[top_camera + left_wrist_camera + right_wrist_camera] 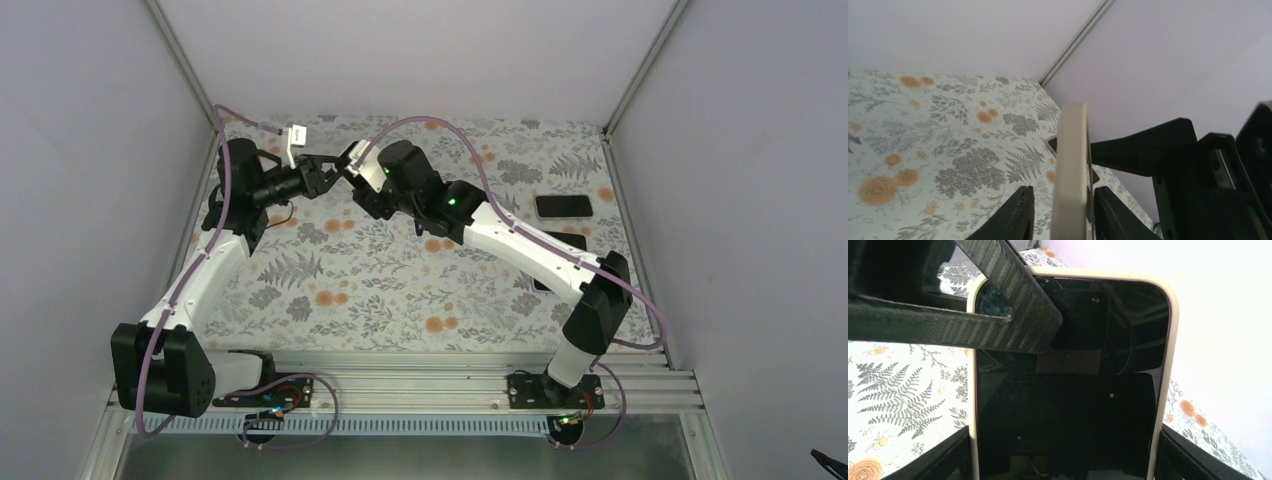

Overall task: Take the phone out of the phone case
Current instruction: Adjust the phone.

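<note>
The right gripper (1063, 462) clasped the case (1168, 365) by its long sides, holding it in the air with the phone (1068, 405) seated inside. The left gripper (1064, 212) straddled the case's free end, one finger (998, 325) across the screen; whether it truly pinched, I couldn't tell. All this hung well left of the spare phone (563, 206) lying on the table (380, 290). The prying step looked barely begun: next, I reckoned, the left would need to catch the rim and peel it off a corner.

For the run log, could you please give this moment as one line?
right gripper shut on cream-cased black phone, aloft | left gripper straddles its far end, grip unclear | phone not yet out
</note>
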`<act>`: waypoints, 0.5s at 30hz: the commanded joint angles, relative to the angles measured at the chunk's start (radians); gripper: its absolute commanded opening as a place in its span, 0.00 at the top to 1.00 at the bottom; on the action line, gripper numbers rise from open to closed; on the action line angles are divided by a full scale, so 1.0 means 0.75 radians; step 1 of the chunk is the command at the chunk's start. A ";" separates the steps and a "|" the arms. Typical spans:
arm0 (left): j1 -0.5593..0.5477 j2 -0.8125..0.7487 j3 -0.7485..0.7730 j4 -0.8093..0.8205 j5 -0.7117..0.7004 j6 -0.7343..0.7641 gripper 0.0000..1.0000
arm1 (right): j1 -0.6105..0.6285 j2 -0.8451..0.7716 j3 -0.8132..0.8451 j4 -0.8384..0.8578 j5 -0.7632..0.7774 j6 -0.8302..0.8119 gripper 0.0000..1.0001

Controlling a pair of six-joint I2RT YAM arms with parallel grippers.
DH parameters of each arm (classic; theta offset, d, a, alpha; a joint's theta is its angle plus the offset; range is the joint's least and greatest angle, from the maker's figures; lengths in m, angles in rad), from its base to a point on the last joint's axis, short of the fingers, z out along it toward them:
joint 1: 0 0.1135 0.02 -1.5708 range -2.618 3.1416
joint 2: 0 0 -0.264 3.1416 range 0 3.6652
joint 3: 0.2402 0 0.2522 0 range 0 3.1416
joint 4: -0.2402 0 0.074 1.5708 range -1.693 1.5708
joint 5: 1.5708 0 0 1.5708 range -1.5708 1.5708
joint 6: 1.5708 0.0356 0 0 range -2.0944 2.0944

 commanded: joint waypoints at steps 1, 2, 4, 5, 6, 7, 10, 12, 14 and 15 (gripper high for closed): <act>-0.006 -0.021 -0.010 0.050 0.041 0.006 0.75 | 0.019 0.002 0.046 0.088 0.074 -0.021 0.39; -0.005 -0.021 -0.008 0.049 0.042 0.009 0.79 | 0.019 0.001 0.042 0.087 0.074 -0.018 0.39; -0.006 -0.021 -0.001 0.040 0.040 0.025 0.87 | 0.019 -0.007 0.038 0.084 0.061 -0.014 0.37; -0.005 -0.021 0.004 0.029 0.038 0.035 0.91 | 0.019 -0.013 0.032 0.084 0.056 -0.012 0.34; -0.005 -0.022 0.017 0.018 0.036 0.050 0.94 | 0.020 -0.020 0.026 0.084 0.053 -0.009 0.31; -0.002 -0.024 0.031 0.003 0.034 0.064 0.97 | 0.019 -0.028 0.018 0.084 0.048 -0.008 0.27; 0.005 -0.034 0.073 -0.036 0.033 0.118 0.98 | 0.017 -0.045 -0.008 0.077 0.029 -0.006 0.11; 0.005 -0.044 0.088 -0.053 0.039 0.149 0.98 | 0.013 -0.086 -0.032 0.068 0.005 0.002 0.00; 0.004 -0.054 0.096 -0.071 0.051 0.182 0.98 | -0.002 -0.110 -0.044 0.043 -0.049 0.025 0.01; 0.005 -0.056 0.102 -0.088 0.054 0.201 0.98 | -0.011 -0.121 -0.048 0.020 -0.083 0.039 0.01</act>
